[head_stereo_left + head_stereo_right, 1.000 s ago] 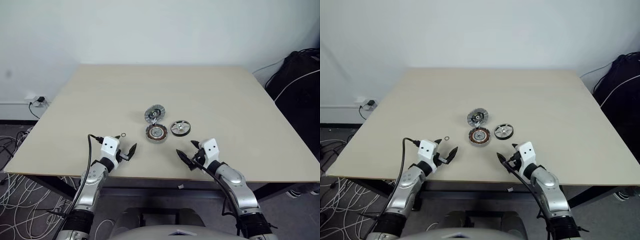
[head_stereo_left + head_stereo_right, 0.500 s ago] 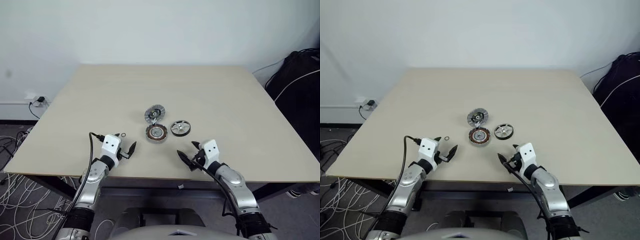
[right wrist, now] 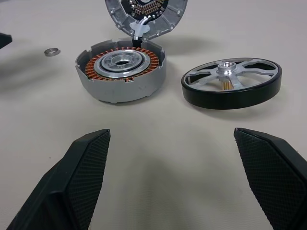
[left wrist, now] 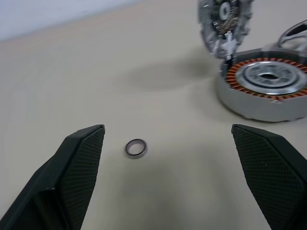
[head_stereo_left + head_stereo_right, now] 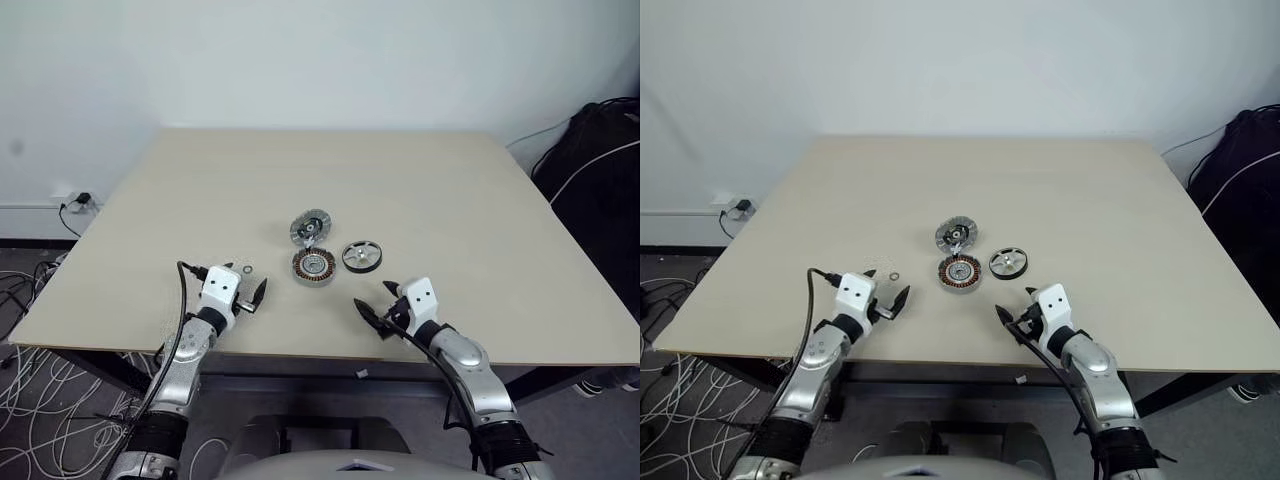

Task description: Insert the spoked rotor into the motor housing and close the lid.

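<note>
Motor parts untouched, both jaws wide

Rotor, housing and lid sit in a tight cluster near the middle of my worktop (image 5: 420, 190), and neither arm has anything in hand. From the head camera I see the motor housing (image 5: 313, 265) lying flat, its copper ring of windings around the silver centre facing up. The lid (image 5: 310, 227) stands just behind it, tipped up on edge; in the right wrist view its lower rim meets the housing's far edge, where a short pale wire runs between them. The spoked rotor (image 5: 361, 256) lies flat just to the right of the housing, close but apart from it, dark rim outside and silver spokes and hub inside.

My left gripper (image 5: 247, 296) hovers over the worktop to the left of the housing, its jaws spread wide and empty. A small ring (image 4: 135, 148) lies on the bare surface in front of that gripper, seen between its two fingers in the left wrist view, touching neither. My right gripper (image 5: 377, 309) sits nearer the front edge, below and slightly right of the housing, jaws likewise wide apart with nothing between them; its wrist view looks across at housing and rotor side by side. A black bag (image 5: 600, 170) rests beyond the worktop's right side.
</note>
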Controlling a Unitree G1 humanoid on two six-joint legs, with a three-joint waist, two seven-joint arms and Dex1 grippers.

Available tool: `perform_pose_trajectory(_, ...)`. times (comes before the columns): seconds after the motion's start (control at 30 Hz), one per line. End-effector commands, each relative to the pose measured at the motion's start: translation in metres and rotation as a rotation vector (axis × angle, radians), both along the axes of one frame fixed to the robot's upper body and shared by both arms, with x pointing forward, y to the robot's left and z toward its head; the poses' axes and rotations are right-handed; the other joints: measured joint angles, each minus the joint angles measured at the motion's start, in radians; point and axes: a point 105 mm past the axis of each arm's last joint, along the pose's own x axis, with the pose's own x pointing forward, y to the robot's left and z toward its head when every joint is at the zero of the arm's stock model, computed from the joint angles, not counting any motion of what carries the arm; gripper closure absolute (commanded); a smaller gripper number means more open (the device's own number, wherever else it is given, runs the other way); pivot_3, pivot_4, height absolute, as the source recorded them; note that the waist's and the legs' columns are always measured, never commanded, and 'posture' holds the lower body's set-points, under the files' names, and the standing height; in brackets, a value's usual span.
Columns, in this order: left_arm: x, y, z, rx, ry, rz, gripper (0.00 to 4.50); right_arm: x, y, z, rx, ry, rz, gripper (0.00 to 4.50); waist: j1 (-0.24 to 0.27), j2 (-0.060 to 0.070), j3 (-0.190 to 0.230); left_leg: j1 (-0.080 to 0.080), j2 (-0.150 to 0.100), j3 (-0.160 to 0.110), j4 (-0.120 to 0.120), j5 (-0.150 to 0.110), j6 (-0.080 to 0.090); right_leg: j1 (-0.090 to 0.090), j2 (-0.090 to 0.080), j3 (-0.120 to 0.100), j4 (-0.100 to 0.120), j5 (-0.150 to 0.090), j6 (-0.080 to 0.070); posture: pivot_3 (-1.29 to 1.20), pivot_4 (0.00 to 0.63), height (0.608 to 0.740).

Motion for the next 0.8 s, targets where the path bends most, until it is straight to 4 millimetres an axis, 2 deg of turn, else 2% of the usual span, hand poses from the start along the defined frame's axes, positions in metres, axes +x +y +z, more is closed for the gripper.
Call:
perform_pose_trajectory(0.03,0.014,0.009,0.009,-0.023,0.002,0.059,0.0,0.006,0.002,0.012,0.011,-0.053,-0.002,0.05,0.0,0.0,0.0,0.0,0.0,0.0,0.0,0.0,0.0,0.0,0.0,0.0,0.0,0.0,0.0,0.0,0.0,0.74)
perform_pose_trajectory(0.17,0.024,0.012,0.008,-0.058,0.045,0.095,0.0,0.006,0.002,0.013,0.014,-0.055,-0.005,0.05,-0.001,0.0,0.0,0.0,0.0,0.0,0.0,0.0,0.0,0.0,0.0,0.0,0.0,0.001,0.002,0.0,0.0,0.74)
perform_pose_trajectory(0.37,0.031,0.004,0.001,-0.092,0.119,0.088,0.0,0.005,0.003,0.016,0.018,-0.06,-0.012,0.05,-0.001,0.0,0.0,0.0,0.0,0.0,0.0,0.0,0.0,0.0,0.0,0.0,0.0,0.003,0.005,0.0,0.0,0.74)
perform_pose_trajectory(0.8,0.047,0.002,-0.005,-0.032,0.175,0.112,0.0,0.001,0.001,0.02,0.018,-0.064,-0.035,0.05,-0.001,0.0,0.0,0.0,0.0,-0.001,0.0,0.0,0.0,0.0,0.001,0.0,0.0,0.003,0.006,0.0,0.0,0.74)
